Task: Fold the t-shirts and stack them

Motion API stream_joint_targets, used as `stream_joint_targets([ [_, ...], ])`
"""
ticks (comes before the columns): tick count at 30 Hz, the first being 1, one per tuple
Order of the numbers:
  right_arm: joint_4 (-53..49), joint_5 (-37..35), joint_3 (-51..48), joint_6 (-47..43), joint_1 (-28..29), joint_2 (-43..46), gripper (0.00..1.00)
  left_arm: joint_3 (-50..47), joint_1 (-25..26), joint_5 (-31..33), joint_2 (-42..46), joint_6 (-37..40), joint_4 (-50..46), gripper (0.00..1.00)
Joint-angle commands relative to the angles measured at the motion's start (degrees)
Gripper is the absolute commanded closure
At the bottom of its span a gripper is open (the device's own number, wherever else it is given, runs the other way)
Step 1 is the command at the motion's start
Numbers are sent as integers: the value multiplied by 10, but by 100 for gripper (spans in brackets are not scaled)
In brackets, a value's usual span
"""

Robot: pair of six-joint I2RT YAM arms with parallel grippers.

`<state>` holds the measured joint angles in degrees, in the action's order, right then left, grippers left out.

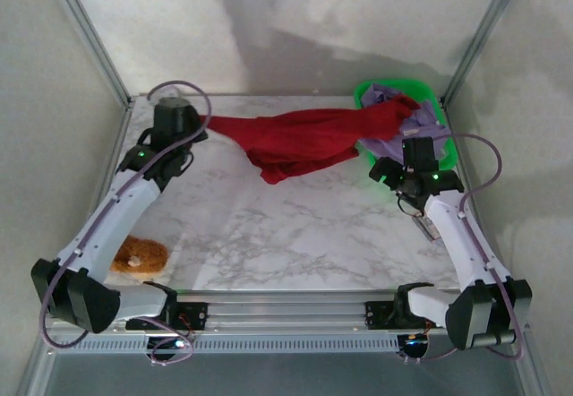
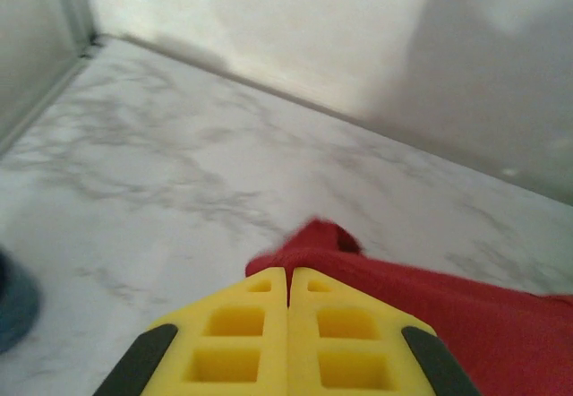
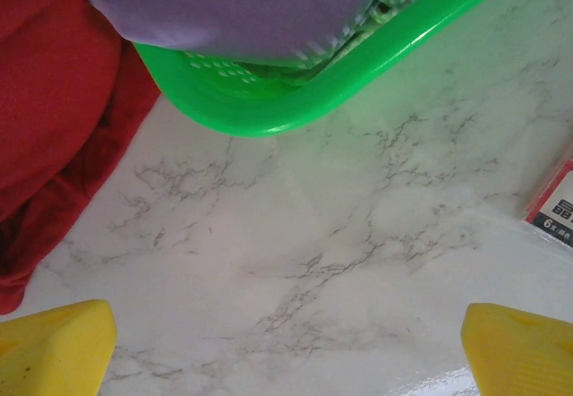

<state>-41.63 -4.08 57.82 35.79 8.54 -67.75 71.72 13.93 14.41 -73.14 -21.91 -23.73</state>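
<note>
Left fingers (image 2: 277, 293) clench the red t-shirt (image 1: 304, 141), contact hidden beneath them; right fingers (image 3: 58, 347) gape empty, mostly cut off.

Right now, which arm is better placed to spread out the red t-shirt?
Left. The left jaws are shut on the red t-shirt; the right jaws stand open over bare table beside the green basket.

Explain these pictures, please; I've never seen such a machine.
It is two robot arms mounted on a metal rail along the front of a marble-patterned table, each ending in a yellow pincer. One picture looks down from above; the others come from cameras on each wrist. A red t-shirt lies on the table, one end draped over a green basket holding a lavender t-shirt; a fuzzy orange lump sits at the near left. The left pincer is shut, apparently pinching the red shirt's edge. The right pincer is open, holding nothing.
</note>
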Motion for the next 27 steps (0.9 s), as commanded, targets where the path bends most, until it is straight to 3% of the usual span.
stream_joint_targets([
  [1, 13, -1, 13, 11, 8, -7, 1, -68, -91, -140, 21, 10, 1, 100],
  [3, 20, 0, 10, 10, 13, -9, 1, -96, -151, -218, 39, -14, 17, 100],
  [5, 21, 1, 11, 5, 15, -13, 1, -105, -184, -250, 42, -18, 18, 100],
  [10, 30, 7, 16, 3, 25, -16, 2, -106, -215, -245, 29, -7, -2, 100],
  [13, 43, 28, 38, -17, 30, -37, 4, -126, -216, -282, 25, -7, 12, 100],
  [19, -29, 47, 215, -128, 31, -166, 10, -183, -210, -314, 25, -28, 48, 100],
  [24, -62, 91, 360, -165, 33, -308, 29, -198, -209, -329, 19, -41, 76, 100],
  [27, -92, 63, 455, -203, 41, -392, 36, -188, -209, -342, -1, -42, 84, 100],
])
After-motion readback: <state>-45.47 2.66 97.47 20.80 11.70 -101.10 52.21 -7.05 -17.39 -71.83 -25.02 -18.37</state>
